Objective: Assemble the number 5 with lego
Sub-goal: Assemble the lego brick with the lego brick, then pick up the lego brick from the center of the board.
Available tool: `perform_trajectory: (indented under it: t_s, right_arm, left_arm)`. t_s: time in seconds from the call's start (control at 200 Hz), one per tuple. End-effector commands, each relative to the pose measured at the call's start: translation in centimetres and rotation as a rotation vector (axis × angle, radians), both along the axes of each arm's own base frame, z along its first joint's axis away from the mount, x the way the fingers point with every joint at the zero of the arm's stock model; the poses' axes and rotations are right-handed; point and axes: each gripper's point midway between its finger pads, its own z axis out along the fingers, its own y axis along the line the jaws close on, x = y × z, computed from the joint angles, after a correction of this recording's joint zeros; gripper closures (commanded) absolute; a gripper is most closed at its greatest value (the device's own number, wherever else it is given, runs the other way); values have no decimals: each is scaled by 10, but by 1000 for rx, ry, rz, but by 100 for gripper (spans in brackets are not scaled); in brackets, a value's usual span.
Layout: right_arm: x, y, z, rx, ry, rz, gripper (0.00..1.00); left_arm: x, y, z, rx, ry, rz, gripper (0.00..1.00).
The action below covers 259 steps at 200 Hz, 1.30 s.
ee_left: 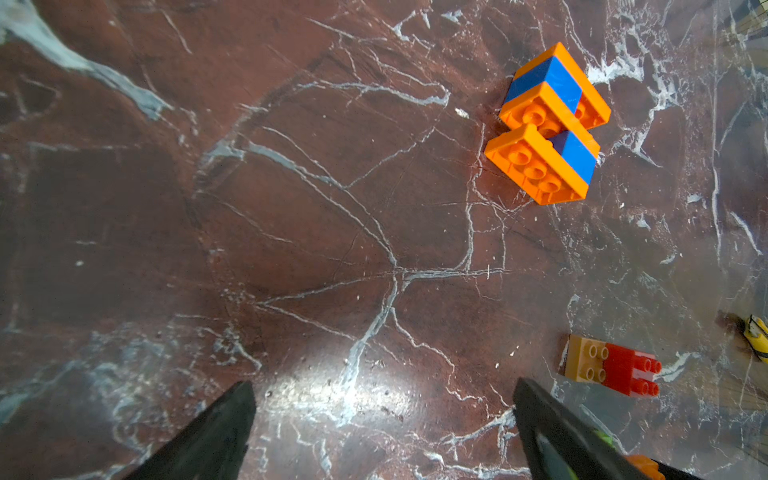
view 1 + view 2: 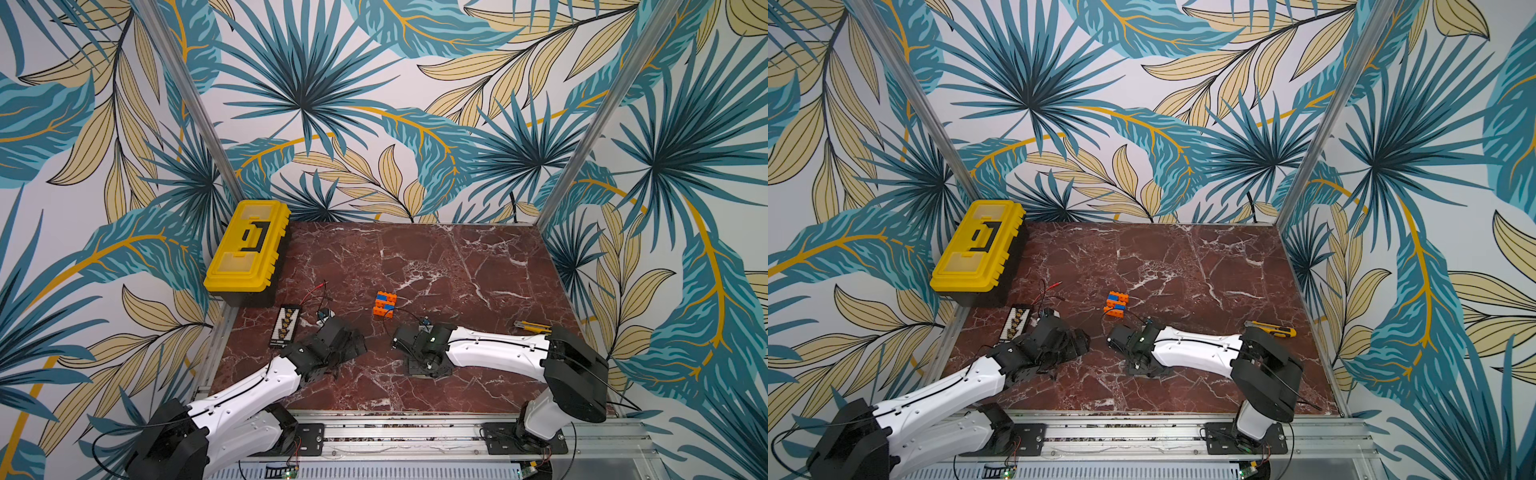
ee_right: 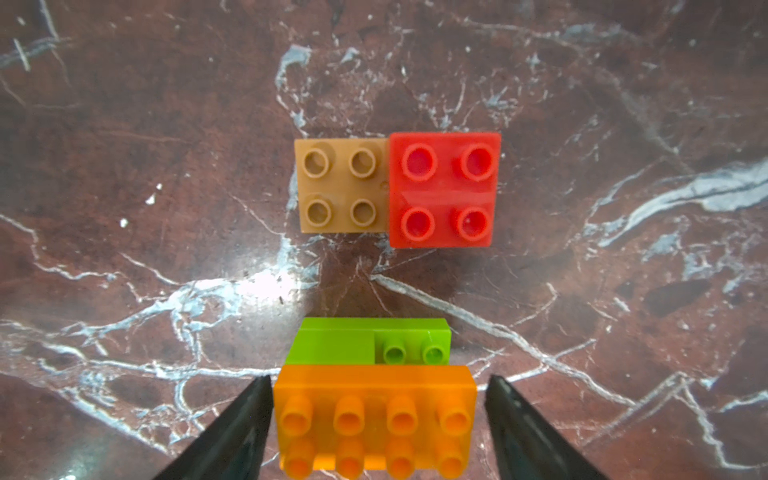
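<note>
Right hand (image 3: 379,378), five o'clock of the orange-blue stack (image 2: 384,305), released, straddling orange brick (image 3: 374,415); left hand (image 1: 382,382) wide, empty. Skewed lift could snag, dislodge it.

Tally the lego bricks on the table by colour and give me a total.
orange bricks: 4 (3 in the stack, 1 apart)
blue bricks: 2
lime green bricks: 2, apparently a short one stuck on a long one
red brick: 1
tan brick: 1
Total: 10
</note>
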Motion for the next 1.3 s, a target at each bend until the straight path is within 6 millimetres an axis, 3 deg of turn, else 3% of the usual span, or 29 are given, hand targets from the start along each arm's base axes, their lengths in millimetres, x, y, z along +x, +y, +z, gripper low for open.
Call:
perform_trajectory:
  t_s: [0.0, 0.406, 0.731, 1.086, 1.292]
  right_arm:
    - [-3, -13, -5, -24, 10, -25, 11]
    - [-5, -5, -19, 21, 50, -22, 9]
    - [1, -13, 0, 36, -18, -41, 9]
    - [-8, -7, -31, 43, 85, -45, 8]
    - [-13, -8, -46, 30, 124, -55, 15]
  left_arm:
    - [9, -5, 11, -14, -34, -10, 0]
    - [10, -12, 12, -32, -34, -38, 0]
    - [12, -14, 14, -35, -38, -41, 0]
    - [17, -21, 16, -31, -36, -71, 0]
    - [20, -19, 18, -26, -70, -65, 0]
